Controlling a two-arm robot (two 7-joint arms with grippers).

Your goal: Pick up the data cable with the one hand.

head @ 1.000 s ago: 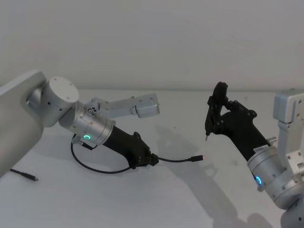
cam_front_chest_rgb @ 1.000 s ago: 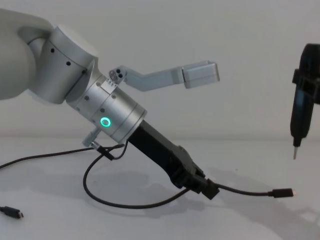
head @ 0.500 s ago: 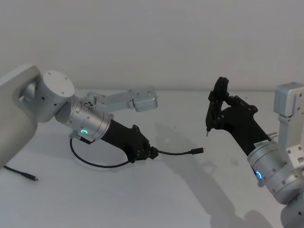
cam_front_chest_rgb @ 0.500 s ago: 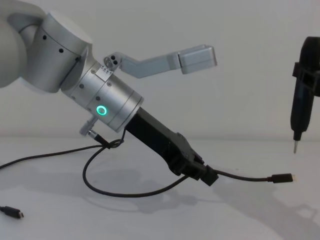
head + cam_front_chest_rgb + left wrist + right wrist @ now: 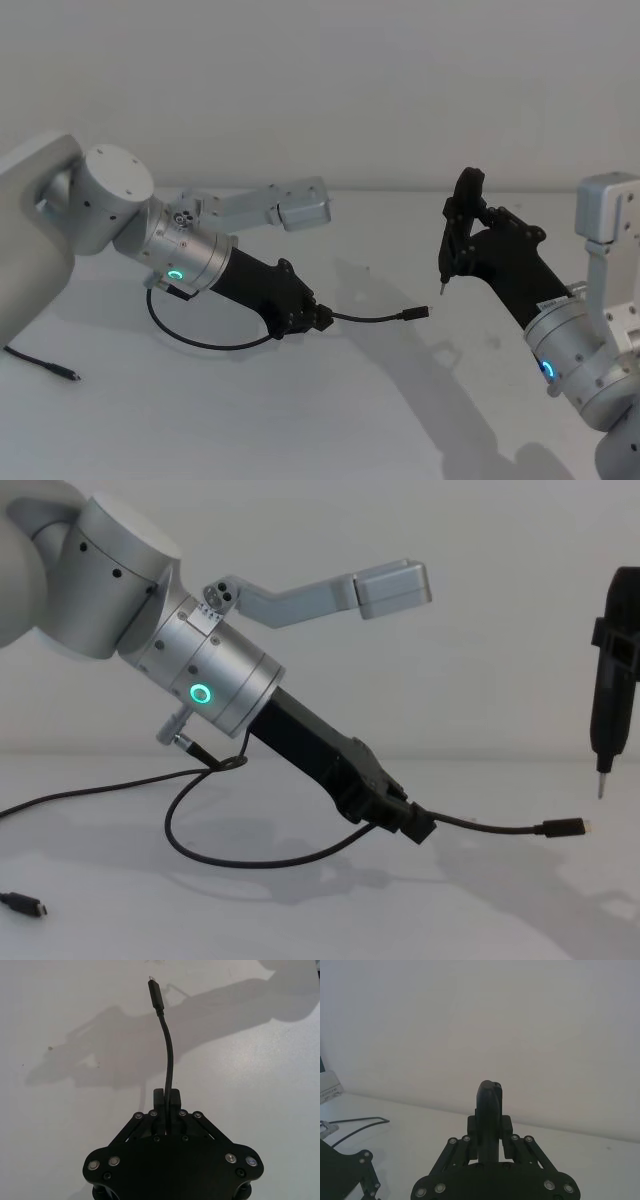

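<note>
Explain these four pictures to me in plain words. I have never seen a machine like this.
This is a robot with two arms, each ending in a gripper. Two pictures come from cameras on its head and chest; the other two from a camera on each wrist. A white table lies before it. The left gripper is shut on the data cable, a thin black cord whose plug sticks out ahead, seemingly just above the surface. The right gripper is raised and shut on a slim black pen-like tool. A second cord end lies near the left edge.
</note>
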